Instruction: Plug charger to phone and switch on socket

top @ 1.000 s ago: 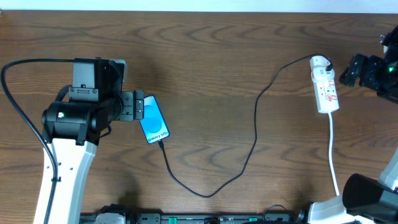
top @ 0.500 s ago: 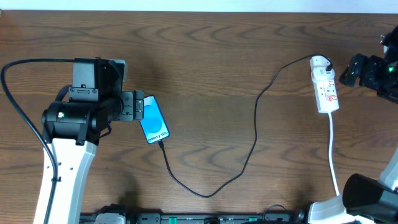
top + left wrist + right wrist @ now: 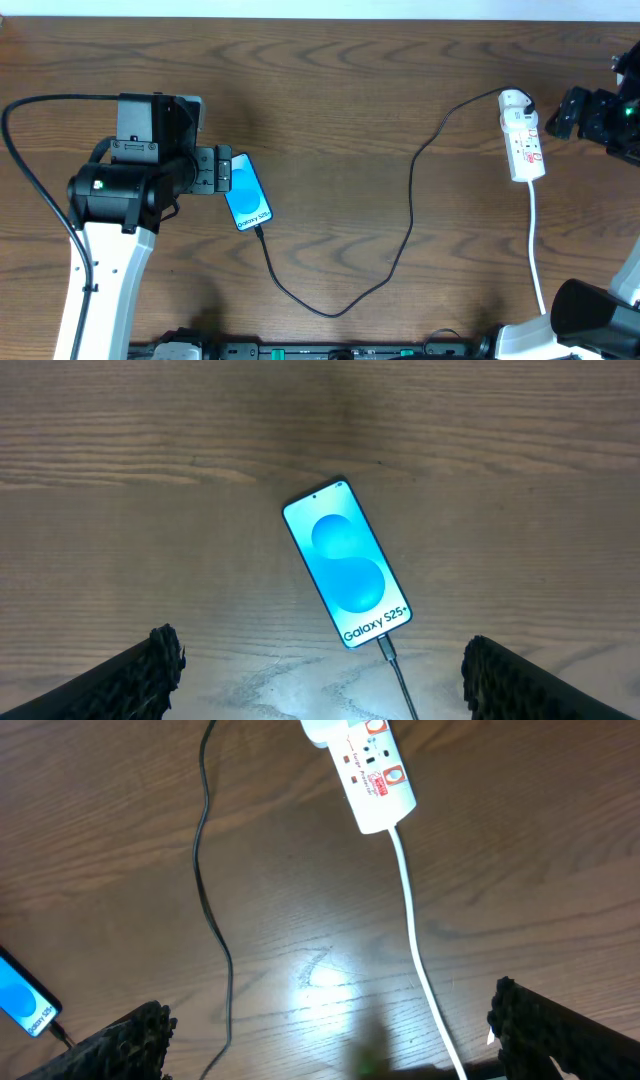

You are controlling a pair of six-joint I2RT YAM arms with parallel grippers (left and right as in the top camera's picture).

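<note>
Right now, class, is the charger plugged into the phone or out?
In: the charger runs into the phone at its bottom edge.

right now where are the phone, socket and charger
phone (image 3: pixel 349 567), left wrist view, middle of the blue screen
socket (image 3: pixel 525 145), overhead view, middle of the white body
charger (image 3: pixel 411 210), overhead view, mid cable

One phone (image 3: pixel 247 190) is lying on one table (image 3: pixel 330 90). One charger (image 3: pixel 411 215) is trailing across it. One socket (image 3: pixel 523 140) is sitting there, with one white cord (image 3: pixel 532 240) running off it. Two arms are reaching in, each carrying one gripper: the left gripper (image 3: pixel 222 172) and the right gripper (image 3: pixel 558 112).
</note>
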